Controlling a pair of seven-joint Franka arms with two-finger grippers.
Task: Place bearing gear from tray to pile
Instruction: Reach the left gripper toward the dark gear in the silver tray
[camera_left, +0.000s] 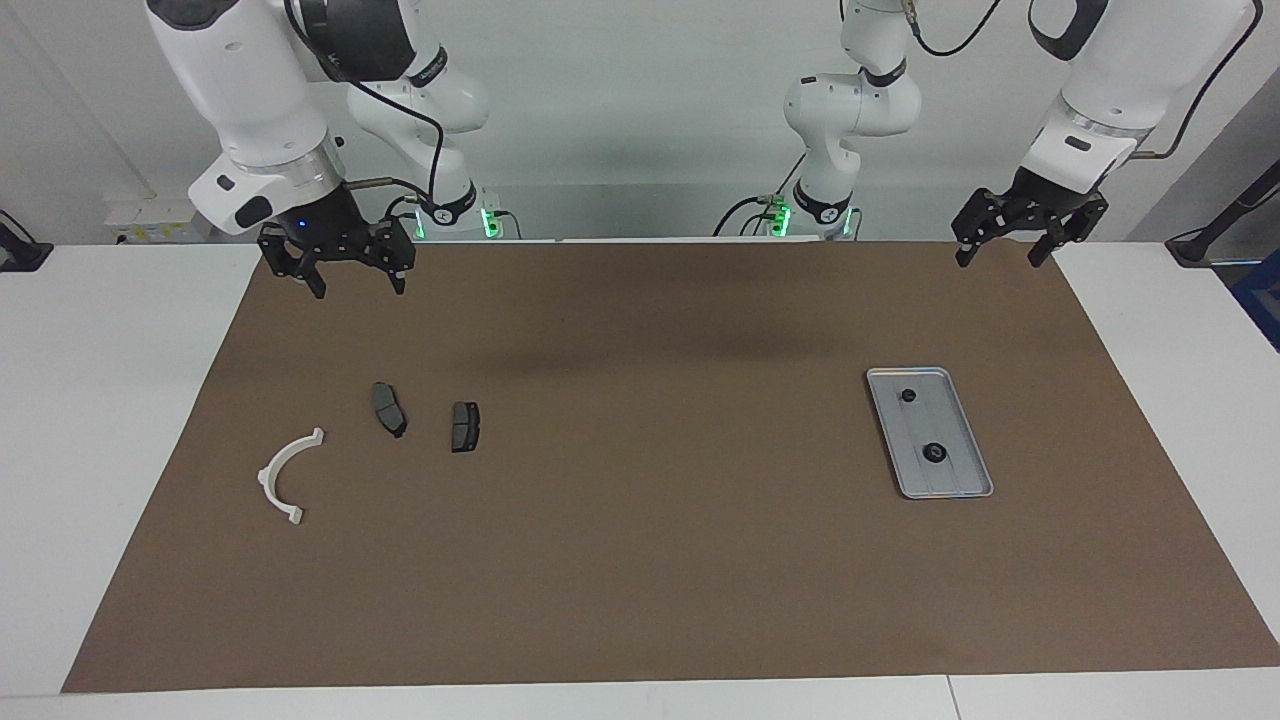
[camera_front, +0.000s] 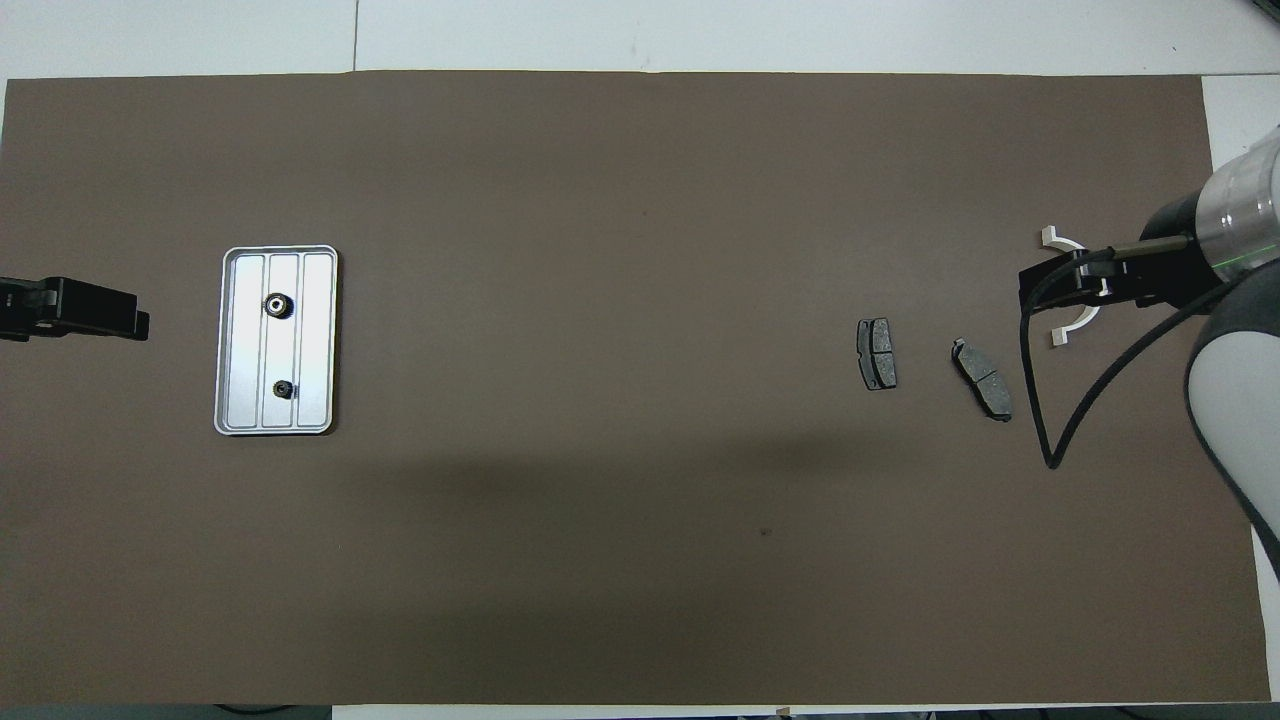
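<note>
The silver-grey tray (camera_left: 955, 425) (camera_front: 315, 340) lies toward the left arm's end of the table. In it sits the bearing gear (camera_left: 935, 453) (camera_front: 277, 305), dark and round with a pale hub. A smaller dark round part (camera_left: 908, 395) (camera_front: 284, 389) lies nearer to the robots. The pile is at the right arm's end: a white half-ring (camera_left: 285, 470) (camera_front: 1075, 325) and two dark brake pads (camera_left: 388, 408) (camera_left: 465, 426) (camera_front: 982, 378) (camera_front: 877, 353). My left gripper (camera_left: 1000, 260) (camera_front: 130, 320) hangs open, raised above the left arm's end of the mat. My right gripper (camera_left: 358, 288) (camera_front: 1030, 285) hangs open and empty, raised above the mat near the pile.
A brown mat (camera_left: 640, 560) (camera_front: 640, 560) covers most of the white table. From overhead the right gripper and its cable cover part of the white half-ring. Nothing lies on the mat between the tray and the brake pads.
</note>
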